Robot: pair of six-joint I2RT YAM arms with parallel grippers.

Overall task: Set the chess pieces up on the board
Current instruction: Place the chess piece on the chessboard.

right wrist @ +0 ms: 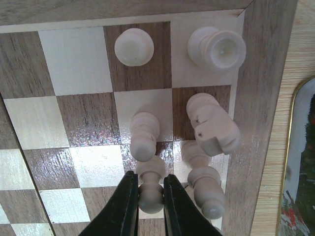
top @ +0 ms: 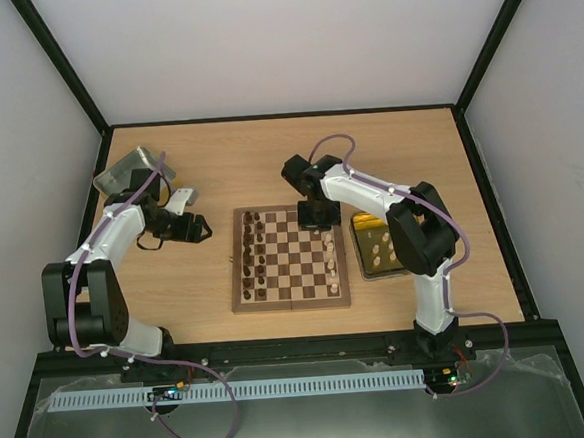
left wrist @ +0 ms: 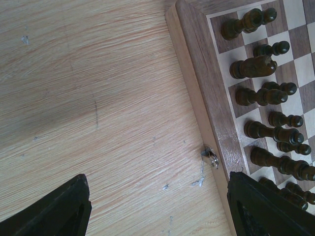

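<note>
Several cream chess pieces (top: 378,241) inside yellow tray (top: 364,221) beside board (top: 291,301)

- A pawn (right wrist: 150,189) stands on the board (right wrist: 78,118) between the jaws of the right gripper (right wrist: 150,178).
- A second pawn (right wrist: 144,135) just ahead; bishop (right wrist: 206,191) just right; knight (right wrist: 214,125) ahead-right.

cream pieces (right wrist: 211,129) crowding right claw (right wrist: 150,177), board (top: 291,255) centre open

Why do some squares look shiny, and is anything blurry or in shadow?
Right wrist view: light glares off varnished dark squares of the board; the cream pawn in the right tool is sharp. Left wrist view: a soft shadow crosses the table; the left tool is murky at the bottom corners. Top view: even light, pieces tiny.
</note>
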